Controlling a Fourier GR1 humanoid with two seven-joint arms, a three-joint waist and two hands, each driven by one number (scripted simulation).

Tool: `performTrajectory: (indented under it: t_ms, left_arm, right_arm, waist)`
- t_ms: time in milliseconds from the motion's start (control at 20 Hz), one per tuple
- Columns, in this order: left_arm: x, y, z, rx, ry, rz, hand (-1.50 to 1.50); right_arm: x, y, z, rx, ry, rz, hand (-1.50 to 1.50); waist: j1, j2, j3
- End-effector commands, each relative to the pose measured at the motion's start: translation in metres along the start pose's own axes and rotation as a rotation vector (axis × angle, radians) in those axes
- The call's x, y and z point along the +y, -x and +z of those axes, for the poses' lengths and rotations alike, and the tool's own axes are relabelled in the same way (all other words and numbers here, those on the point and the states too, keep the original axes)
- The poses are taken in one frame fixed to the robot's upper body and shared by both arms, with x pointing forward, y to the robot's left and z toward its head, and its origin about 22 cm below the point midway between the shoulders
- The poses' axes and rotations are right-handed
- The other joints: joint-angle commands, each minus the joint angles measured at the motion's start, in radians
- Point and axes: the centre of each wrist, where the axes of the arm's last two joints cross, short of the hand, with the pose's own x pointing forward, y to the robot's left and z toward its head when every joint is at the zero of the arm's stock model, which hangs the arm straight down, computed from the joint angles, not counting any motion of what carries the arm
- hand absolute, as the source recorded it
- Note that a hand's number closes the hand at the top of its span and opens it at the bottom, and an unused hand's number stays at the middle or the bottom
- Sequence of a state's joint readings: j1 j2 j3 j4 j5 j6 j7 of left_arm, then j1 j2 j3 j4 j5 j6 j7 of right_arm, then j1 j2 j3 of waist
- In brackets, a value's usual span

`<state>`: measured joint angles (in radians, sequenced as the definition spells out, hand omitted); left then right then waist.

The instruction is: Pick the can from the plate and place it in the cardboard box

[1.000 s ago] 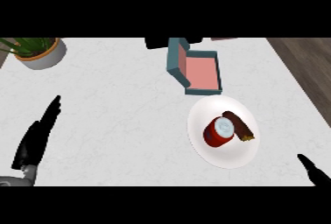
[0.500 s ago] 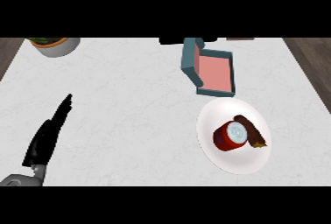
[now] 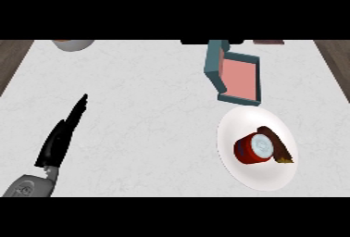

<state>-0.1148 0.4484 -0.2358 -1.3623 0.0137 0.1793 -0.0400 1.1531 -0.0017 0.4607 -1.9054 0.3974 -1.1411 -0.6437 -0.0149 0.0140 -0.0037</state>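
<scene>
A red can [image 3: 253, 147] with a pale silvery top lies on a white plate [image 3: 239, 164] at the right of the counter. A dark brown item [image 3: 276, 145] lies against the can's right side on the same plate. Just beyond the plate stands the box [image 3: 234, 76], teal outside and pink inside, with its opening facing up. My left hand [image 3: 61, 135] shows at the lower left, fingers straight and pointing away, far from the plate and holding nothing. My right hand is out of the picture.
A grey bowl or pot [image 3: 72, 44] is cut off by the top edge at the far left. Dark items [image 3: 266, 42] sit at the counter's back edge behind the box. Wooden floor shows past both side edges.
The view has shifted, so plate, can and box sit lower and further right. The right hand, seen at the lower right a second ago, is gone from view. The left hand stays open.
</scene>
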Motion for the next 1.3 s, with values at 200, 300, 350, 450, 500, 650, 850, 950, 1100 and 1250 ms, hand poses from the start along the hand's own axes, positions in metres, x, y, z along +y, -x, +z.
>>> performTrajectory:
  t_ms: [200,300,350,450,500,650,850,950,1100,1250]
  left_arm:
    - [-0.001,-0.006,-0.005,-0.040,0.011,-0.022,0.00]
    - [-0.015,0.001,0.000,-0.042,0.035,-0.006,0.00]
    - [-0.012,-0.005,-0.008,-0.036,0.026,0.007,0.00]
    - [-0.010,-0.012,-0.011,-0.044,0.028,-0.007,0.00]
    - [-0.017,-0.012,-0.015,-0.062,0.040,-0.009,0.00]
    - [-0.004,-0.016,-0.015,-0.061,0.032,0.005,0.00]
    - [-0.011,-0.008,-0.019,-0.042,0.046,0.012,0.00]
    - [-0.015,-0.010,-0.021,-0.053,0.029,-0.007,0.00]
    - [-0.017,-0.002,-0.016,-0.037,0.038,-0.011,0.00]
    - [0.005,-0.013,-0.017,-0.040,0.015,-0.015,0.00]
  right_arm:
    - [-0.018,-0.031,0.028,0.148,0.066,0.142,-1.50]
    - [-0.012,-0.020,0.021,0.157,0.057,0.150,-1.50]
    - [-0.007,-0.028,0.030,0.151,0.039,0.128,-1.50]
    - [-0.010,-0.028,0.018,0.172,0.035,0.120,-1.50]
    - [-0.012,-0.024,0.020,0.195,-0.001,0.141,-1.50]
    - [-0.012,-0.026,0.009,0.226,-0.015,0.129,-1.50]
    - [0.003,-0.021,-0.006,0.206,-0.067,0.120,-1.50]
    - [0.008,-0.021,-0.013,0.206,-0.076,0.130,-1.50]
    - [0.019,-0.014,-0.033,0.188,-0.050,0.167,-1.50]
    - [0.023,-0.022,-0.061,0.144,0.011,0.177,-1.50]
  waist:
    - [0.041,0.015,-0.001]
    - [0.050,0.016,0.000]
    - [0.046,0.019,0.000]
    - [0.054,0.022,0.000]
    - [0.047,0.021,0.000]
    - [0.059,0.019,0.000]
    - [0.053,0.019,0.000]
    - [0.044,0.014,0.000]
    - [0.045,0.014,0.000]
    - [0.045,0.006,0.000]
